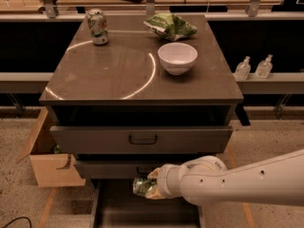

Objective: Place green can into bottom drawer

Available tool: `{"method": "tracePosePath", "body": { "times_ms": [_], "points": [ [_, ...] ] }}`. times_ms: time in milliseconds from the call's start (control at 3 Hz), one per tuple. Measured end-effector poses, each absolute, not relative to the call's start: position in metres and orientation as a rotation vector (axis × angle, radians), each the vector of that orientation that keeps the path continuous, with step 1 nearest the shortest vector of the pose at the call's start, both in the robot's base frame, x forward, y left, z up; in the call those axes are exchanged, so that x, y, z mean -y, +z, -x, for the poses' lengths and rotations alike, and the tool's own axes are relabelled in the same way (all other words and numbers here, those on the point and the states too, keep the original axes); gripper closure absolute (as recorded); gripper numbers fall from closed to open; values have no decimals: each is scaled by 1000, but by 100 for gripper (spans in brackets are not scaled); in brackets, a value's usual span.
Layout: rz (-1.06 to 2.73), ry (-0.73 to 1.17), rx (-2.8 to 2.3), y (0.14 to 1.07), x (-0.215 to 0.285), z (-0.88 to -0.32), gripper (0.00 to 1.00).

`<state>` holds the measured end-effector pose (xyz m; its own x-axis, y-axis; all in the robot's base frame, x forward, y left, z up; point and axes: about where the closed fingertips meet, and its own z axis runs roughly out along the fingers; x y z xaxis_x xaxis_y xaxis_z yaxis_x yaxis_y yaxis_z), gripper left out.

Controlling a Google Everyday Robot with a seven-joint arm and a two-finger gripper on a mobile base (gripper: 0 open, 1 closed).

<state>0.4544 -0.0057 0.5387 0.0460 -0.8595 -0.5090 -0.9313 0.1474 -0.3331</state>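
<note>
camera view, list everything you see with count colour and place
green can: one, green, held over the bottom drawer
bottom drawer: one, dark grey, open at cabinet base
pale can: one, silver-grey, cabinet top back left
snack bag: one, green, cabinet top back
bowl: one, white, cabinet top right
cabinet top: one, brown-grey, centre of view
drawer fronts: two, grey, above the bottom drawer
cardboard box: one, brown, floor left of cabinet
bottles: two, clear, ledge at right
arm: one, white, from the right
gripper: one, white, over bottom drawer, jaws shut on the green can
</note>
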Motion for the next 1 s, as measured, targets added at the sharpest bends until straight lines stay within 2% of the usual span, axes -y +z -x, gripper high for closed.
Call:
{"method": "tracePosePath", "body": {
  "times_ms": [1000],
  "points": [
    [1611,292,-1696,456,-18,-454,100]
  ]
}}
